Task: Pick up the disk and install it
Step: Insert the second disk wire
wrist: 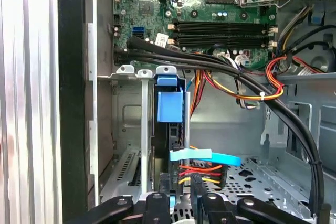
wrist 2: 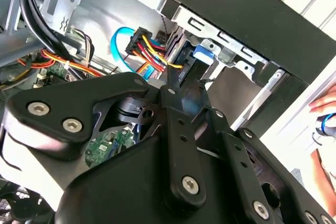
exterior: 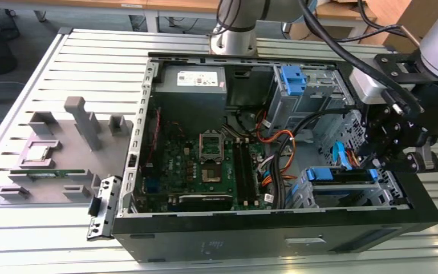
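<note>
The disk [exterior: 341, 174] sits in the drive cage at the front corner of the open computer case, on the exterior view's right, its blue carrier rail facing up. In the first wrist view the disk [wrist: 169, 145] stands on edge in its slot, with a blue tab on its end. My gripper [exterior: 380, 162] hangs just above and beside that cage. Its fingertips [wrist: 195, 184] are slightly apart next to the disk, close to the light-blue data cable [wrist: 206, 156] and the coloured power wires. In the second wrist view the gripper [wrist 2: 171, 89] points at the cage with nothing seen between its fingers.
The case [exterior: 203, 240] lies open on a slatted metal table [exterior: 97, 63], motherboard [exterior: 203, 165] exposed. Black cable bundles [wrist: 294, 129] cross the case near the cage. A second blue bracket [exterior: 291, 80] sits in the upper bay. A grey fixture [exterior: 52, 165] with small parts is left. A person's hand [wrist 2: 326, 109] is beyond the case.
</note>
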Available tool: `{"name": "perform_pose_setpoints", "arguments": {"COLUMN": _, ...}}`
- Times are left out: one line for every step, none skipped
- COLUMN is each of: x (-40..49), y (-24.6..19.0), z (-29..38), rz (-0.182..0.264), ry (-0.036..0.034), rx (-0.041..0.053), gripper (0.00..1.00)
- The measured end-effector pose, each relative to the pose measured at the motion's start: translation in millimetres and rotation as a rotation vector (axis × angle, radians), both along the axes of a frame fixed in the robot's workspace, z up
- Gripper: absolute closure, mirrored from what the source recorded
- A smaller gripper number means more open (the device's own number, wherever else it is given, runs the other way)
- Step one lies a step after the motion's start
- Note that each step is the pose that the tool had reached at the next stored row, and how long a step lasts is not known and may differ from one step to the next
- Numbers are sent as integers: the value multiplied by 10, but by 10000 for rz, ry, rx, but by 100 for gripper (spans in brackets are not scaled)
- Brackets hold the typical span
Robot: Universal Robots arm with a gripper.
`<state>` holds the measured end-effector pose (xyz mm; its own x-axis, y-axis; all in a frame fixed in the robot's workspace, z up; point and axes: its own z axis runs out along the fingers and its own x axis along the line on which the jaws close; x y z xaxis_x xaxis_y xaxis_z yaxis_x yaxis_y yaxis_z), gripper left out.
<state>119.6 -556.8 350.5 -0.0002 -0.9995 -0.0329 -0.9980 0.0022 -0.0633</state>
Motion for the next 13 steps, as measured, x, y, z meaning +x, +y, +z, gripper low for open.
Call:
{"name": "perform_pose_setpoints", "arguments": {"x": 0, "y": 0, "z": 0, "rz": 0, "ry": 0, "rx": -1, "gripper": 70}}
{"name": "perform_pose_setpoints", "arguments": {"x": 0, "y": 0, "z": 0, "rz": -1, "ry": 4, "rx": 0, "gripper": 70}}
{"name": "perform_pose_setpoints", "arguments": {"x": 4, "y": -1, "z": -1, "rz": 2, "ry": 61, "rx": -1, "gripper": 70}}
{"name": "perform_pose_setpoints", "arguments": {"x": 9, "y": -1, "z": -2, "rz": 1, "ry": 203, "rx": -1, "gripper": 70}}
{"name": "perform_pose_setpoints", "arguments": {"x": 12, "y": -1, "z": -4, "rz": 0, "ry": 340, "rx": 0, "gripper": 70}}
{"name": "perform_pose_setpoints", "arguments": {"x": 14, "y": 0, "z": -4, "rz": 1, "ry": 454, "rx": 0, "gripper": 70}}
{"name": "perform_pose_setpoints", "arguments": {"x": 13, "y": 0, "z": -4, "rz": 0, "ry": 510, "rx": 0, "gripper": 70}}
{"name": "perform_pose_setpoints", "arguments": {"x": 13, "y": 0, "z": -4, "rz": -1, "ry": 517, "rx": 0, "gripper": 70}}
{"name": "perform_pose_setpoints", "arguments": {"x": 13, "y": 0, "z": -4, "rz": -1, "ry": 524, "rx": 0, "gripper": 70}}
{"name": "perform_pose_setpoints", "arguments": {"x": 13, "y": -1, "z": -4, "rz": 0, "ry": 530, "rx": -1, "gripper": 70}}
{"name": "perform_pose_setpoints", "arguments": {"x": 17, "y": -1, "z": -5, "rz": 0, "ry": 531, "rx": -1, "gripper": 70}}
{"name": "perform_pose_setpoints", "arguments": {"x": 30, "y": -2, "z": -6, "rz": -2, "ry": 532, "rx": 2, "gripper": 70}}
{"name": "perform_pose_setpoints", "arguments": {"x": 43, "y": -1, "z": -8, "rz": -13, "ry": 533, "rx": 4, "gripper": 70}}
